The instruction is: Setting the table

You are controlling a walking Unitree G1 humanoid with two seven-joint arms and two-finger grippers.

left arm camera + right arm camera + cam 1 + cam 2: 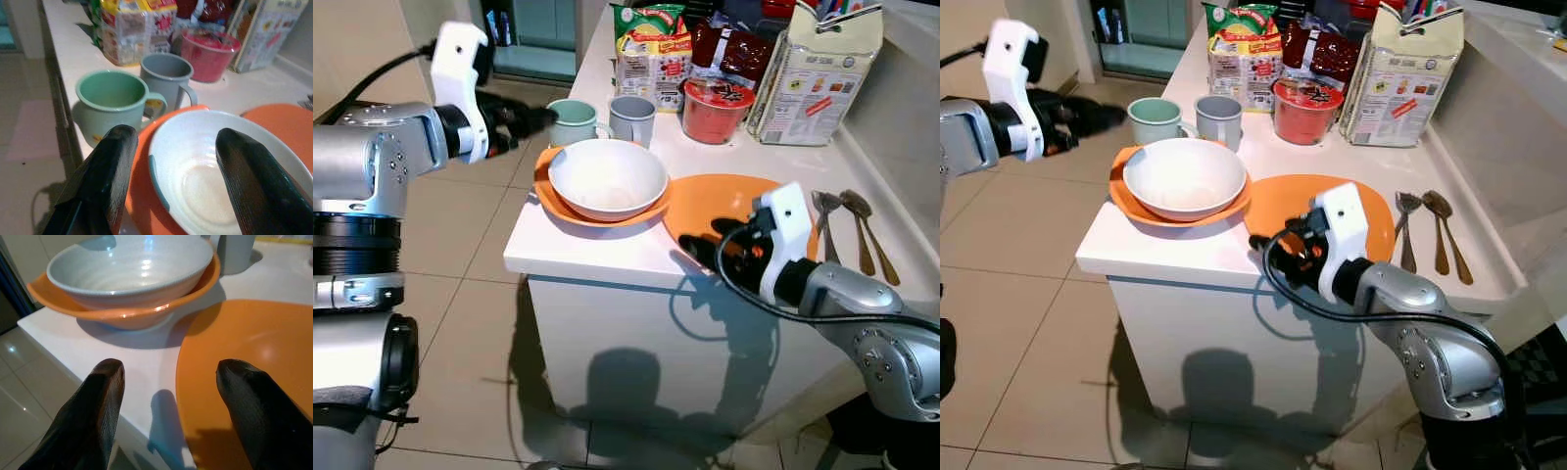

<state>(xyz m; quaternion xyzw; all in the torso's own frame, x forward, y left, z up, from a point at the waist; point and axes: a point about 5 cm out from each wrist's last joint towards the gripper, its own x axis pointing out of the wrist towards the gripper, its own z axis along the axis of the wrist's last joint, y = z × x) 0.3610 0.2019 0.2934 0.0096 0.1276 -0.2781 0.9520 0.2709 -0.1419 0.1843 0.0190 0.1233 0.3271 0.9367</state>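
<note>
Left eye view first, working from my left side: my left hand (533, 117) hovers off the table's left edge, fingers apart, just beside the green mug (574, 121) and aimed at the white bowl (607, 178) that sits in an orange plate (546, 188) near the corner. In the left wrist view that plate's rim and the bowl's near rim lie between the two fingers (105, 171), with the mug right behind one of them. My worry here is that if I push in at this height, one finger clips the mug and shoves it into the grey mug (632, 119), or I catch the bowl alone and it slides in the plate toward the table (597, 250) edge. Further right, my right hand (715, 250) is also spread, low at the front edge over the near rim of the second orange plate (710, 196), which lies flat and just beside the first. Closing there on a thin, flat rim could tip the plate or drag it off the front, since it already sits close to the edge. Beyond that hand the fork and spoons (847, 230) lie on the right, and a wide swing of my forearm could scatter them; the noodle cup (715, 108) and the cartons at the back look safely out of reach.
</note>
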